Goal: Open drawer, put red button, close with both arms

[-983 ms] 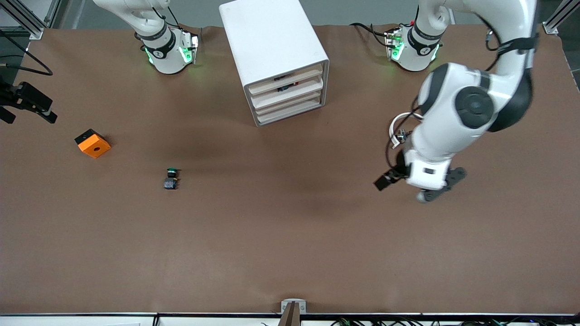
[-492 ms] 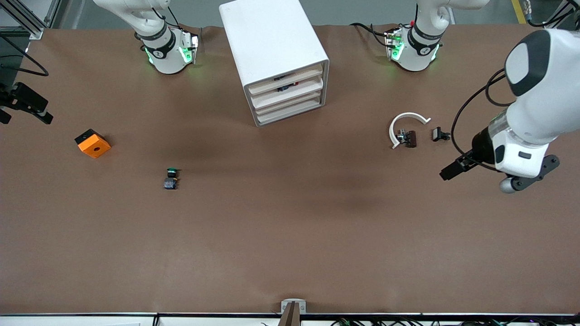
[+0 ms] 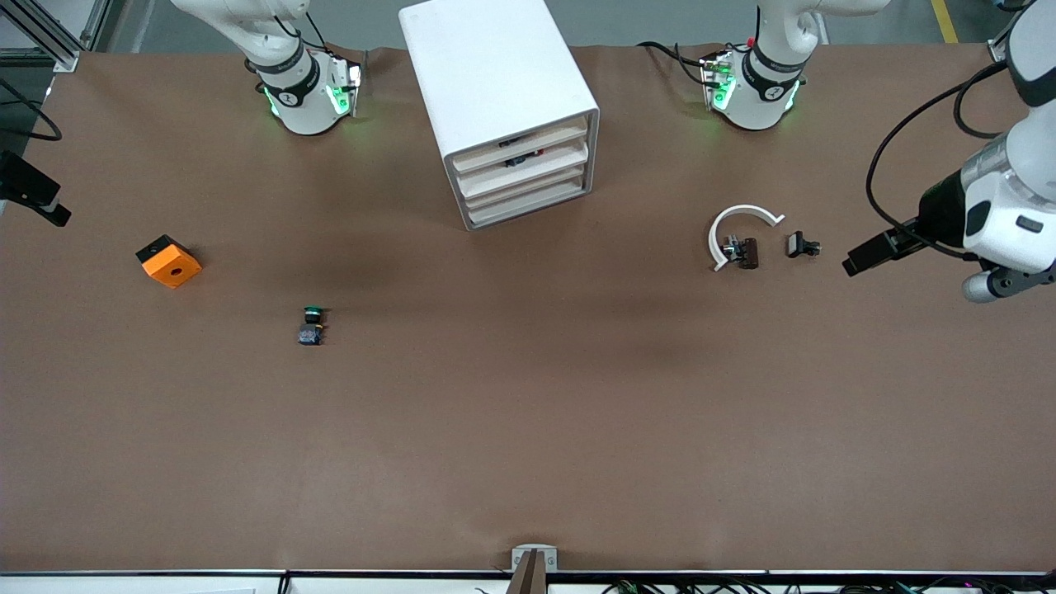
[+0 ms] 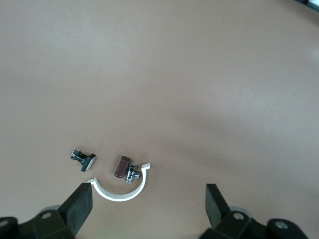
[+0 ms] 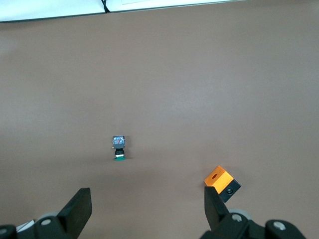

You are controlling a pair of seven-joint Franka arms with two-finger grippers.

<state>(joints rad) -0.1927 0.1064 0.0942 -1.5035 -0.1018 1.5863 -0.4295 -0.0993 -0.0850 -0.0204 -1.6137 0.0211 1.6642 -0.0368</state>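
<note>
Pincers wide apart, empty: left pincer [image 4: 148, 205] (right pincer [image 5: 148, 209] alike).

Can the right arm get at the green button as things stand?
Probably yes. The right gripper hangs open above the table; the green button lies in the open, well apart from the orange block, with nothing over it.

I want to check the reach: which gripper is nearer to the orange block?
Right. The right gripper, open, hangs over the right arm's end of the table, close to the orange block. The left gripper, open, is over the left arm's end, far off.
</note>
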